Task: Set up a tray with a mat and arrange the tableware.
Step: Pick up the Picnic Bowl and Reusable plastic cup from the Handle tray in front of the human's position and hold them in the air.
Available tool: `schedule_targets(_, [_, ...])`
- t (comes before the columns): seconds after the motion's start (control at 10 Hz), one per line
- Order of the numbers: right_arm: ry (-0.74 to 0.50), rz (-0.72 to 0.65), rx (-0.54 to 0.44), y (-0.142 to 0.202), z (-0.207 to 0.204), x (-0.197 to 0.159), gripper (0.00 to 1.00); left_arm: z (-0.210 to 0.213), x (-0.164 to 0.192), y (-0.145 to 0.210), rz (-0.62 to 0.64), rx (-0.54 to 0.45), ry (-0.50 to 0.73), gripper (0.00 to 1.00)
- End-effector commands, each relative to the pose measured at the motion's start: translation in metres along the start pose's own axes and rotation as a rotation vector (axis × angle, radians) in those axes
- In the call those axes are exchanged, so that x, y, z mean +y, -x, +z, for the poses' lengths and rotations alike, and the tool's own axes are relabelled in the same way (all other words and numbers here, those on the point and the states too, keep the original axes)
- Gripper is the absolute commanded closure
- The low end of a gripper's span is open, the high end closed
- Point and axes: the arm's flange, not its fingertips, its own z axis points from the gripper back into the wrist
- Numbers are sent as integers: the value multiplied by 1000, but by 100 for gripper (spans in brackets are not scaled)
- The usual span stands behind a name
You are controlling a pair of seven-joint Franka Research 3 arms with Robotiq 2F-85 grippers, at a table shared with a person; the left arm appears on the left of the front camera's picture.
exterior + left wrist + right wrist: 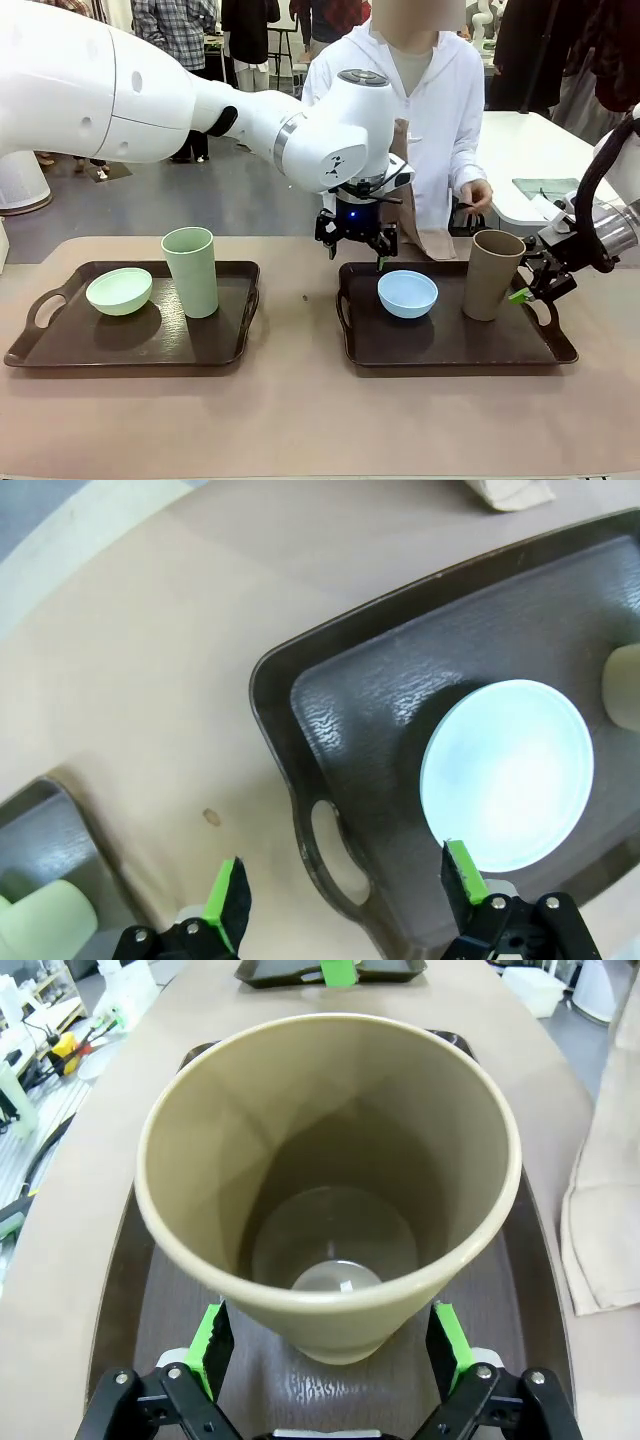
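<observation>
Two dark trays sit side by side. The left tray (60, 350) holds a pale green bowl (119, 291) and a pale green tumbler (190, 272). The right tray (450, 352) holds a light blue bowl (407, 293) (508, 775) and a tan tumbler (493, 275) (330, 1160). My left gripper (356, 245) (345, 890) hangs open over the right tray's left handle (328, 832), beside the blue bowl. My right gripper (527, 290) (328, 1348) is open, its fingers (210, 1345) on either side of the tan tumbler with small gaps. A beige cloth (600, 1210) lies behind this tray; whether it is the mat I cannot tell.
A person stands at the far side, one hand (478, 193) near the table's back edge. Bare tabletop (300, 420) runs along the front and between the trays. A white side table (540, 150) stands at the back right.
</observation>
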Motion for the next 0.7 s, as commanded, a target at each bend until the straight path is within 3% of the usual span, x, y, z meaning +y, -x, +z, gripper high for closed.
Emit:
schedule_targets(0.0, [21,18,-39,0,-8,-8,0,-6,-6,-5,33,-26,-11,0])
schedule_targets(0.6, [-23,9,-13,1,-44,-15,0,-29,-23,-3,72,-28,15,0])
